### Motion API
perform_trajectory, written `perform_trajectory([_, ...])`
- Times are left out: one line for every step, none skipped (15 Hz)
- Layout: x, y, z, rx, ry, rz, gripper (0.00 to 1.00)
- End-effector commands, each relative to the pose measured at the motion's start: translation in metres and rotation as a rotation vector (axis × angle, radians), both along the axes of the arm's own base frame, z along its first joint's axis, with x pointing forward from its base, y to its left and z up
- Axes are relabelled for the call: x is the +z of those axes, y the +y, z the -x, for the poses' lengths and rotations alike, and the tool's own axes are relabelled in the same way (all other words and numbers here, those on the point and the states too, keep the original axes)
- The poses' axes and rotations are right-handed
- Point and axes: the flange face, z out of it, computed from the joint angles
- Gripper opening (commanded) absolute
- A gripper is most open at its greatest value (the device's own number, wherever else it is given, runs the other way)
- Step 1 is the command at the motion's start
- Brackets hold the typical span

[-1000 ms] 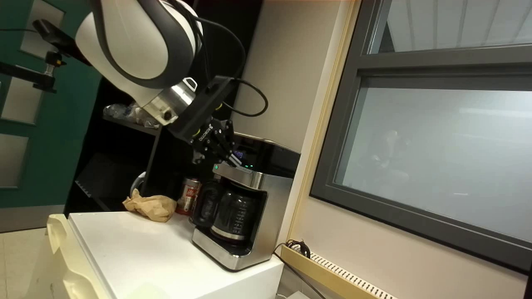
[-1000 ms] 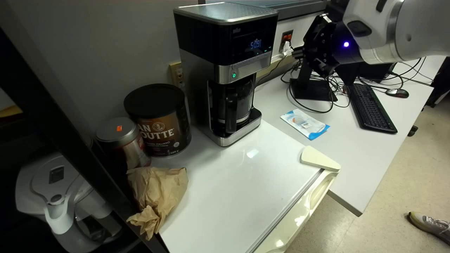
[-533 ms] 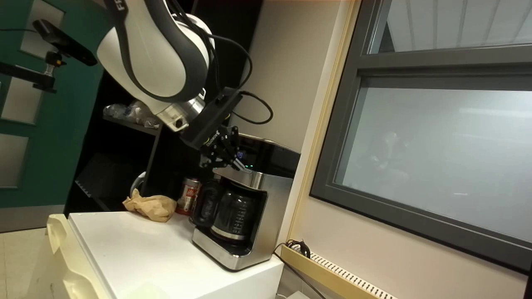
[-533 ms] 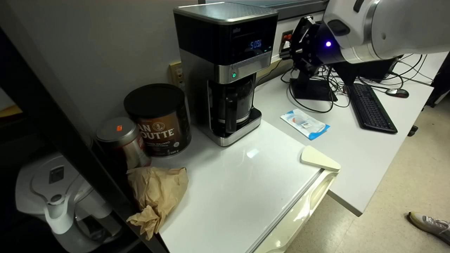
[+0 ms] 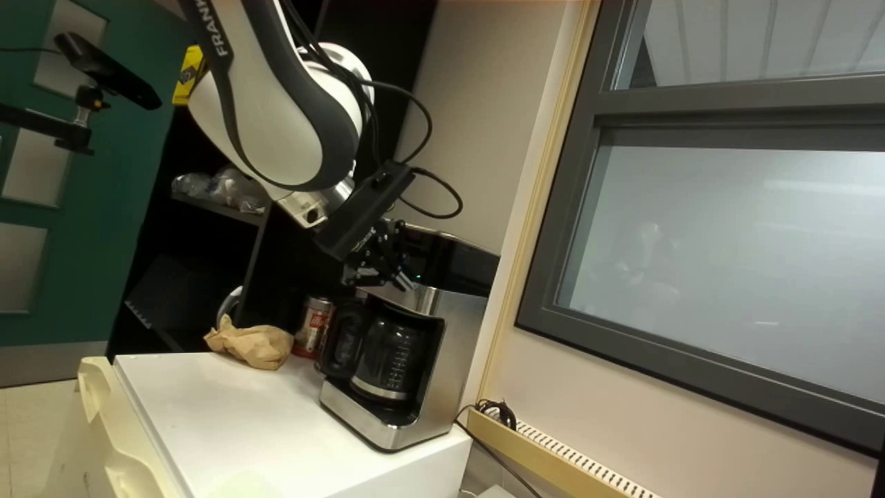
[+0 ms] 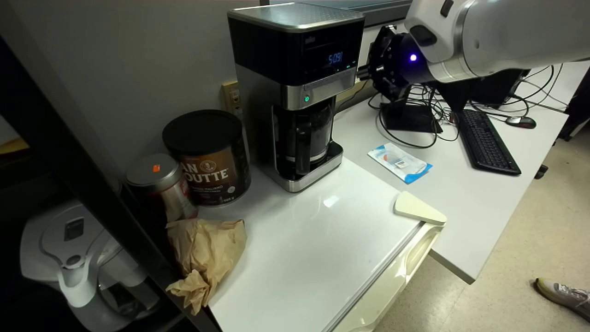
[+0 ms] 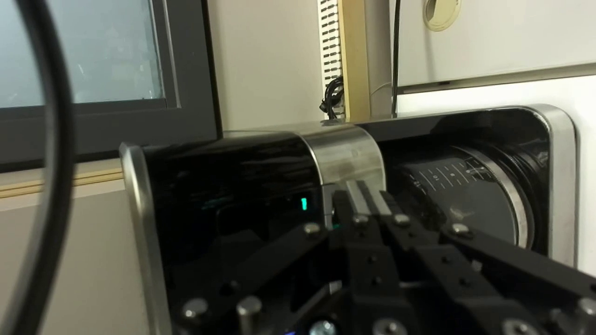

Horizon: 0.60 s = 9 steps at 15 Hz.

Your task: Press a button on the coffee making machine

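Drip coffee maker [image 6: 291,94] stands upright on the white surface [image 6: 299,263]; I observe the Robotiq gripper [image 7: 365,197] clenched, empty, near its silver band [image 6: 321,87], presumably so joined fingertips [image 7: 356,197] form one pressing probe; contact is unconfirmed

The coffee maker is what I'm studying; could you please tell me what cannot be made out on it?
Whether the fingertips touch the silver strip: in the wrist view they cover that spot.
Strip markings: too small in both exterior views.
Carafe contents: glass too dark in every view.
Back of the coffee maker: turned away in every view.
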Motion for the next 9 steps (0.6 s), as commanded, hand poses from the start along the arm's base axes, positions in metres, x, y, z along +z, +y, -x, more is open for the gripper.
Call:
perform_trajectory([-0.001,-0.0027,-0.0135,0.017,0.015,-0.005,0.0])
perform_trajectory([-0.0016,-0.003,-0.0147,0.017,0.016,-0.004,0.0])
perform_trajectory([-0.0014,-0.0026,-0.0163,0.019,0.014,-0.002,0.0])
perform_trajectory([-0.0009,-0.0027,-0.0179,0.019,0.011,0.001,0.0])
perform_trajectory([0.0002,-0.0023,-0.0195,0.021,0.005,0.005,0.0])
perform_trajectory([0.0006,-0.0019,-0.0203,0.022,0.003,0.006,0.0])
perform_trajectory([0.0016,-0.0013,-0.0203,0.025,0.001,0.007,0.0])
perform_trajectory([0.0028,-0.0007,-0.0203,0.027,-0.001,0.009,0.0])
perform_trajectory([0.0031,-0.0003,-0.0202,0.03,-0.001,0.01,0.0])
